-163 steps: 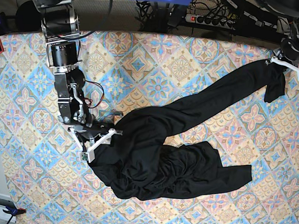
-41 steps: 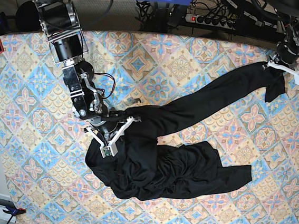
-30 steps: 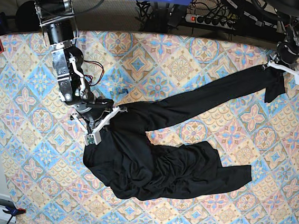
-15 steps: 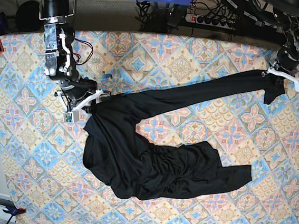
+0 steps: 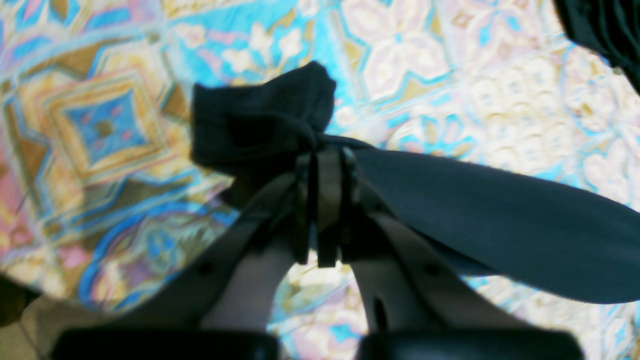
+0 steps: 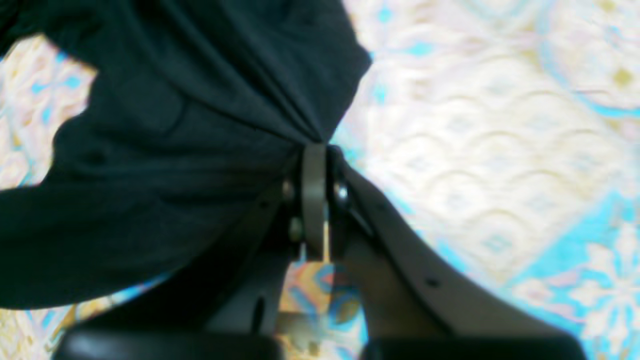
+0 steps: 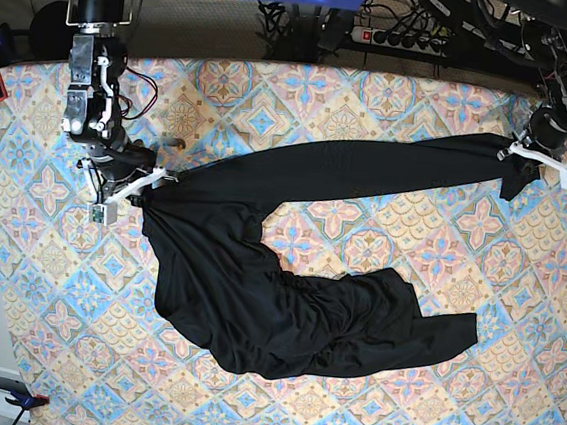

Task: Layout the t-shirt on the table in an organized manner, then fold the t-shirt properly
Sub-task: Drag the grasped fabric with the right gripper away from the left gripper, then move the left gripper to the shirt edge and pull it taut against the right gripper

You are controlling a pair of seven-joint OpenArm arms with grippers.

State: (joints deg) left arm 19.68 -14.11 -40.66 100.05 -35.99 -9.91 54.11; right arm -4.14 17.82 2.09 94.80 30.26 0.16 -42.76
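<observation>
As stretched across one table (image 7: 375, 101), one t-shirt (image 7: 256, 290), both ends in two clamped pincers (image 7: 133, 186) (image 7: 530, 154).

We count one black t-shirt (image 7: 288, 273), one patterned table (image 7: 375, 101), two grippers, the left gripper (image 7: 530, 154) and right gripper (image 7: 130, 186), and one power strip (image 7: 406, 38).

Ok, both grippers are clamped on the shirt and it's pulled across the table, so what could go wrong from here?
1. The right gripper pinches only a bunched tip of the t-shirt; more tension may pull it free.
2. The left gripper sits near the table edge, so that end could drag off.
3. The lower body lies crumpled; spreading further might twist it instead of flattening.
</observation>
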